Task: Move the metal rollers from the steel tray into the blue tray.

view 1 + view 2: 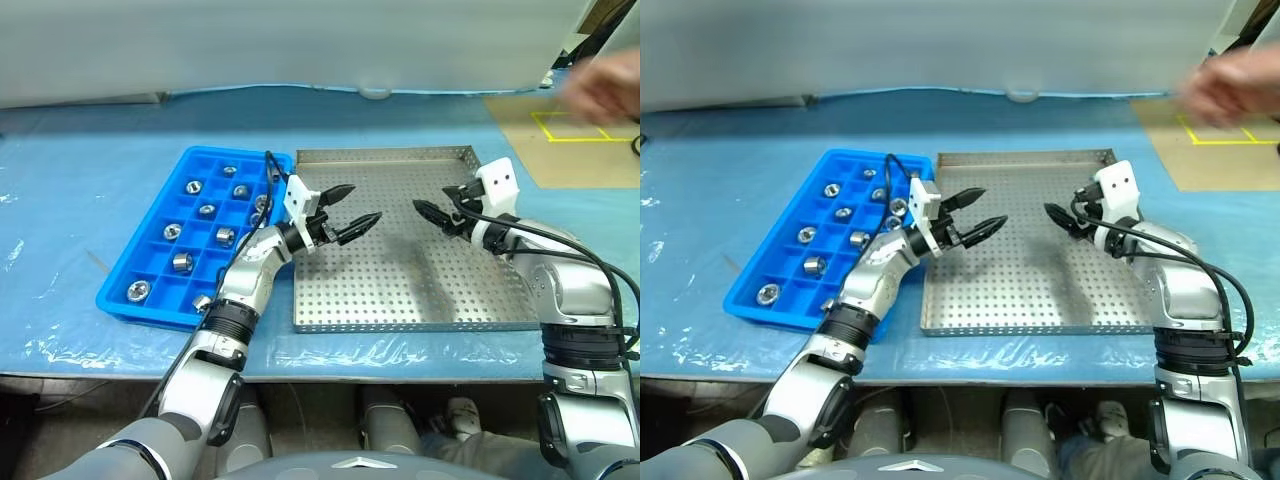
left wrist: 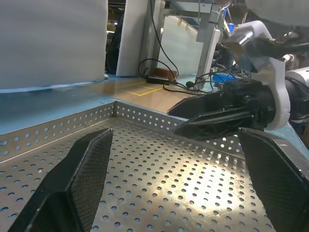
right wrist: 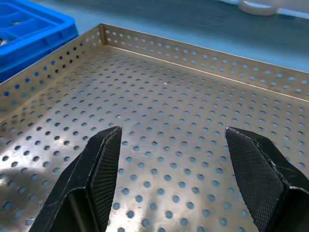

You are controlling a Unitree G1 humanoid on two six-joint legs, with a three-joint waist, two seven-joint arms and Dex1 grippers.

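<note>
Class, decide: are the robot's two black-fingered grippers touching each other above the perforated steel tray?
Apart. The left eye view shows bare steel tray floor between left gripper and right gripper.

Even bright overhead light, glare patch on steel tray [image 2: 203, 179] floor, person's hand [image 1: 605, 88] motion-blurred, soft shadows

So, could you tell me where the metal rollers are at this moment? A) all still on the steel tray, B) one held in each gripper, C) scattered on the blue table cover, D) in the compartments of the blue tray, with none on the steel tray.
D: the metal rollers sit in compartments of the blue tray, and the steel tray shows only its bare perforated floor.
</note>
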